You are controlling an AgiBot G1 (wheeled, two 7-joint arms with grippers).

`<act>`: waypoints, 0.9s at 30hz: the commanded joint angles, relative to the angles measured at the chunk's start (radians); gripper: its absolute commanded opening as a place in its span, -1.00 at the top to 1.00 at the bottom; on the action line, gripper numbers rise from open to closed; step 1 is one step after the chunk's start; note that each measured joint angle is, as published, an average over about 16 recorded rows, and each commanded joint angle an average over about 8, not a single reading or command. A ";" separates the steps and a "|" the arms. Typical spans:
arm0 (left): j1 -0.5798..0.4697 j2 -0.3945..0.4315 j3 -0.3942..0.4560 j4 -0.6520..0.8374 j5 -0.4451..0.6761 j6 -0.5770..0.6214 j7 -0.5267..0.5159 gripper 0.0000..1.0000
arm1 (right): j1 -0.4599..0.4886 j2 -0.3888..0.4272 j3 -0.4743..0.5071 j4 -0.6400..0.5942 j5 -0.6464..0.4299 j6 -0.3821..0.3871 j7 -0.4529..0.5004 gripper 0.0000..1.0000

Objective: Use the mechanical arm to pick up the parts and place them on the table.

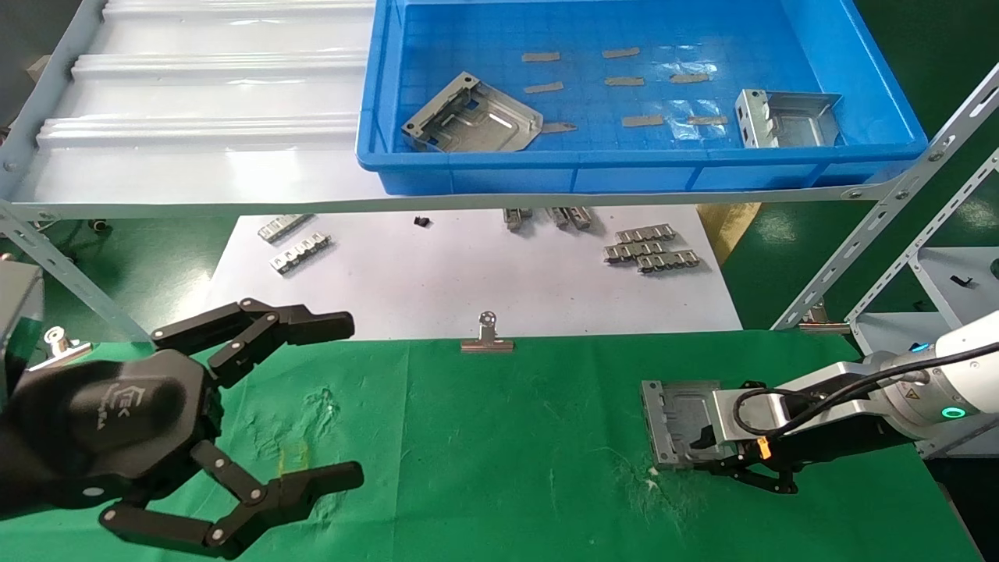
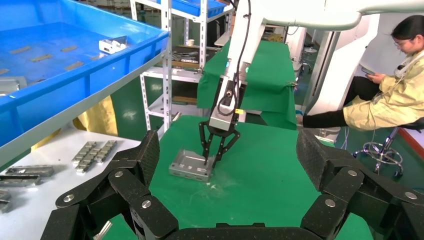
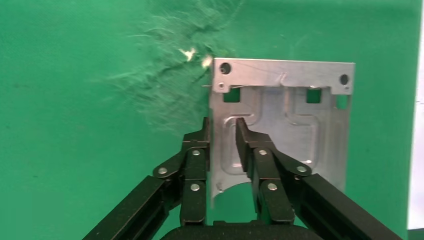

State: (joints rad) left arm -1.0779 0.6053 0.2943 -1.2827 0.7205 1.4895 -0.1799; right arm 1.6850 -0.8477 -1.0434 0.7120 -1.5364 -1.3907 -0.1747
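One of the parts [image 1: 675, 421] lies flat on the green table [image 1: 507, 453], right of centre, beside scuffed white marks. My right gripper [image 1: 706, 453] is low over it, open a little. One finger is outside the bent-up rim and the other inside on the plate [image 3: 295, 130], with a gap showing between them [image 3: 222, 127]. The left wrist view shows the same part [image 2: 187, 165] under that gripper [image 2: 210, 160]. Two more parts [image 1: 472, 117] [image 1: 788, 119] rest in the blue bin [image 1: 624, 156]. My left gripper [image 1: 351, 398] hovers wide open and holds nothing at the table's near left.
The bin sits on a raised grey shelf with slanted struts [image 1: 882, 242] at the right. Toothed metal strips [image 1: 652, 248] [image 1: 300, 254] lie on white paper [image 1: 468, 297] behind the cloth. A binder clip [image 1: 488, 339] holds the cloth's far edge. A seated person [image 2: 395, 95] is beyond the table.
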 commanded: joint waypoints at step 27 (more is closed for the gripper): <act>0.000 0.000 0.001 0.000 -0.001 -0.001 0.000 -1.00 | -0.018 0.043 0.076 -0.050 0.154 -0.014 0.015 -1.00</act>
State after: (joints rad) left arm -1.0779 0.6050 0.2950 -1.2823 0.7199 1.4890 -0.1795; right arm 1.6605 -0.8021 -0.9593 0.6675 -1.3733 -1.4057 -0.1562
